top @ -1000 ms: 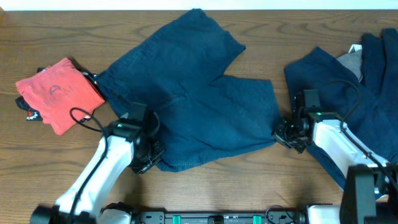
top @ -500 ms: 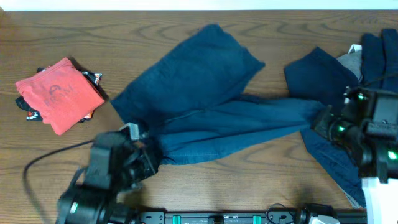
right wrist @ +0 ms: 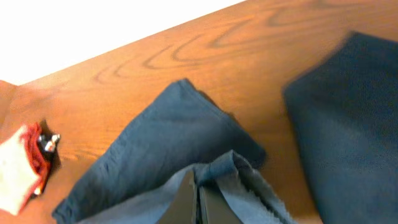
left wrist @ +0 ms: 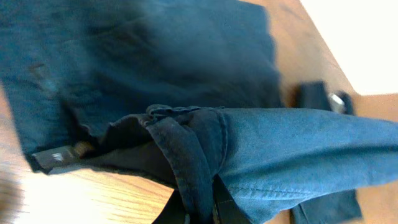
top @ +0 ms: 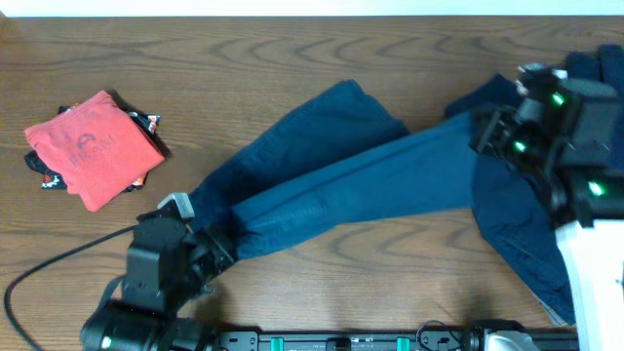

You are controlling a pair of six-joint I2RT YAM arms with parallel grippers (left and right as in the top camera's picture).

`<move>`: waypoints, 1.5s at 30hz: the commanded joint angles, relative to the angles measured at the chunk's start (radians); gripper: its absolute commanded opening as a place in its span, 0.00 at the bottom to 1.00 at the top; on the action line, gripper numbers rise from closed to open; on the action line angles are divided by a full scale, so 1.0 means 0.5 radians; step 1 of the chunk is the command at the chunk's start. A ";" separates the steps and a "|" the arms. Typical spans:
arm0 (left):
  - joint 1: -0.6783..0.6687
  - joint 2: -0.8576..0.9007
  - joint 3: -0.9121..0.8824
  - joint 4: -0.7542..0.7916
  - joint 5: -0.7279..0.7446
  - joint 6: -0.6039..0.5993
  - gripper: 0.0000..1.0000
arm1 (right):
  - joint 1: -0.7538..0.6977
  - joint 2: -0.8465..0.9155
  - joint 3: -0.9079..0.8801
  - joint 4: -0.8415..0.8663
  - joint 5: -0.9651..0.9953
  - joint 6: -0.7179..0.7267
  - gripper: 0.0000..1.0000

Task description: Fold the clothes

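A pair of dark navy shorts (top: 331, 175) hangs stretched between my two grippers above the table. My left gripper (top: 216, 242) is shut on the waistband corner (left wrist: 196, 155) at the lower left. My right gripper (top: 487, 132) is shut on a leg hem (right wrist: 233, 165) at the upper right, lifted high. The other leg (right wrist: 168, 130) trails on the wood. A folded red top (top: 93, 146) with a faded round print lies at the far left, also in the right wrist view (right wrist: 18, 165).
A pile of more dark navy garments (top: 531, 234) with a grey piece (top: 551, 93) lies at the right, under my right arm; it also shows in the right wrist view (right wrist: 348, 118). Small dark patterned cloth (top: 49, 180) sits under the red top.
Both grippers have lifted the shorts off the table. The right gripper moved up and to the right, pulling the fabric taut; the left rose near the front edge. The shorts went from spread flat to stretched.
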 commanded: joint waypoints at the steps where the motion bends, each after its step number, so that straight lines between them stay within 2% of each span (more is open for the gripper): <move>1: 0.017 0.160 -0.007 -0.020 -0.513 -0.249 0.06 | 0.106 0.230 0.039 0.230 0.129 -0.087 0.01; 4: 0.018 0.317 -0.007 0.023 -0.690 -0.385 0.06 | 0.210 0.443 0.039 0.457 0.129 -0.086 0.01; 8: 0.019 0.574 -0.007 0.164 -0.821 -0.410 0.06 | 0.332 0.720 0.039 0.713 0.130 -0.085 0.01; 17: 0.127 1.237 -0.007 0.518 -0.890 -0.429 0.08 | 0.503 1.264 0.039 1.151 0.129 -0.083 0.01; 20: 0.211 1.412 -0.007 0.646 -0.889 -0.434 0.39 | 0.552 1.395 0.039 1.317 0.128 -0.082 0.08; 21: 0.240 1.461 -0.007 0.712 -0.889 -0.433 0.52 | 0.570 1.429 0.039 1.376 0.127 -0.083 0.16; 23: 0.299 1.516 -0.006 0.847 -0.888 -0.432 0.69 | 0.598 1.463 0.039 1.468 0.128 -0.086 0.45; 24: 0.330 1.523 -0.006 0.909 -0.885 -0.419 0.73 | 0.600 1.465 0.039 1.486 0.129 -0.101 0.48; 26: 0.410 1.503 0.002 1.010 -0.827 -0.329 0.73 | 0.595 1.444 0.042 1.470 0.128 -0.106 0.54; 28: 0.505 1.453 0.021 1.035 -0.683 -0.259 0.73 | 0.571 1.410 0.042 1.372 0.137 -0.107 0.56; 31: 0.619 1.357 0.022 0.975 -0.436 -0.153 0.73 | 0.529 1.389 0.042 1.148 0.149 -0.107 0.54; 33: 0.655 1.311 0.021 0.822 -0.378 -0.099 0.73 | 0.500 1.391 0.040 0.916 0.160 -0.108 0.51; 36: 0.668 1.302 0.018 0.544 -0.377 -0.094 0.81 | 0.481 1.416 0.014 0.603 0.329 -0.107 0.49; 39: 0.668 1.329 -0.026 0.354 -0.377 -0.093 0.90 | 0.481 1.440 -0.045 0.454 0.494 -0.108 0.49; 43: 0.668 1.396 -0.124 0.358 -0.376 -0.094 1.00 | 0.472 1.442 -0.164 0.380 0.567 -0.107 0.50; 45: 0.668 1.448 -0.159 0.392 -0.376 -0.093 1.00 | 0.453 1.442 -0.188 0.300 0.620 -0.082 0.46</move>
